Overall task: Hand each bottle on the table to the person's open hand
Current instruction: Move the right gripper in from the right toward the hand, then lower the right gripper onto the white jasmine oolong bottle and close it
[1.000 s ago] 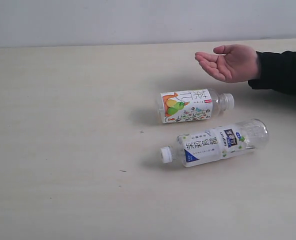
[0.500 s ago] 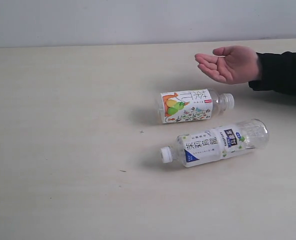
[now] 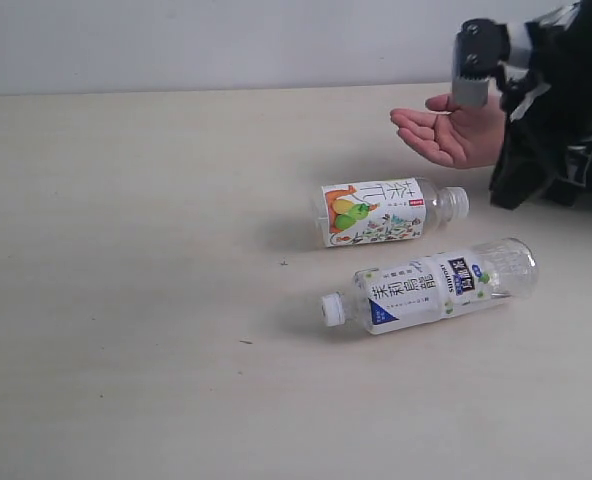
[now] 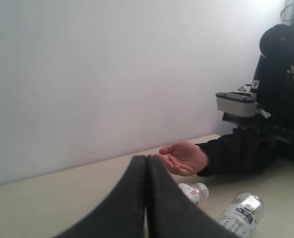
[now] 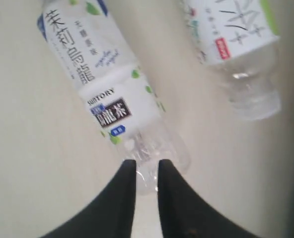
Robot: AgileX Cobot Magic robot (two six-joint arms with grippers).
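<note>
Bottles, two of them, lie on their sides on the table [image 3: 126,260]. The pear-label bottle [image 3: 376,212] points its white cap to the right of the exterior view. The blue-label bottle [image 3: 431,285] lies nearer the camera, close by but apart, cap to the left. The person's open hand [image 3: 454,130] hovers palm up beyond them, with the right arm [image 3: 551,110] just beside it. The right gripper [image 5: 147,163] hangs over the blue-label bottle's clear base end, fingers a narrow gap apart and holding nothing; its height is hard to judge. The left gripper [image 4: 147,166] has its fingers pressed together, empty.
</note>
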